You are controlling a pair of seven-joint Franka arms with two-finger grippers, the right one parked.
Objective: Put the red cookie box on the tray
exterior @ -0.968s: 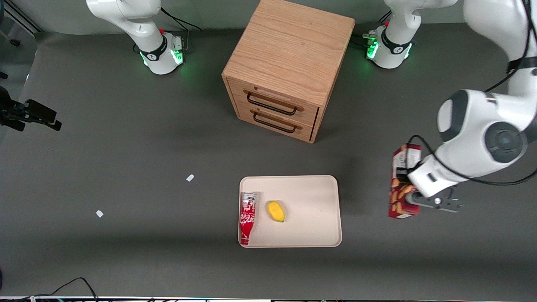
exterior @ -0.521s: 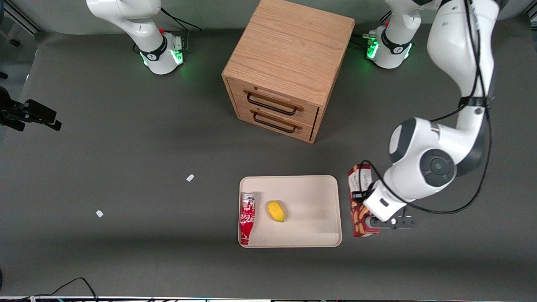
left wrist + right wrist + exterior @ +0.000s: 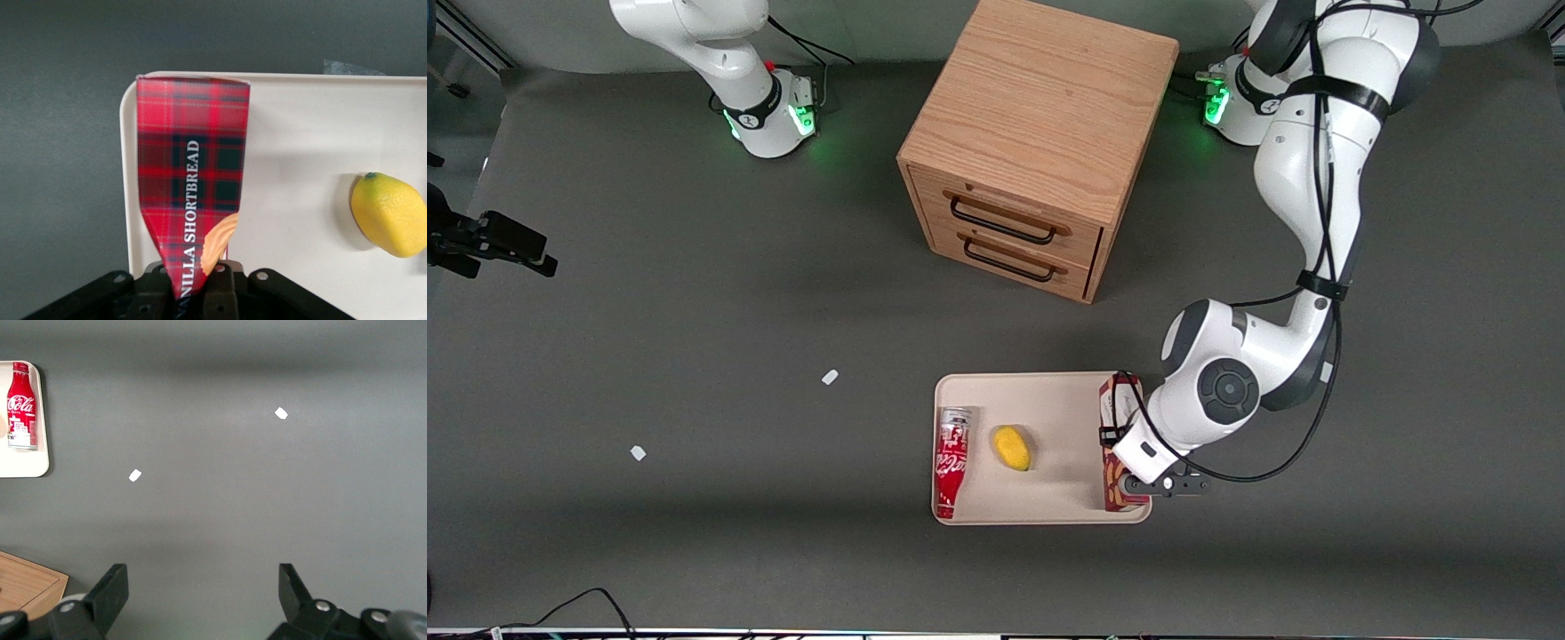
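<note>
In the wrist view the red cookie box (image 3: 190, 200) is seen face-on, its tartan panel and the words "vanilla shortbread" legible, with a yellow lemon (image 3: 390, 213) lying on the tray (image 3: 300, 127) beside it; none of that print can be made out from the front. The front view shows the soda can (image 3: 951, 460) on the tray (image 3: 1040, 391), at the edge toward the parked arm, and the wooden cabinet (image 3: 1036, 142) farther back on the surface (image 3: 694, 311). Half a second ago the box was held just outside the tray; it is now over the tray's edge nearest the working arm. The claw (image 3: 1138, 480) is closed on the box (image 3: 1116, 444), which reaches from its fingers toward the front camera
</note>
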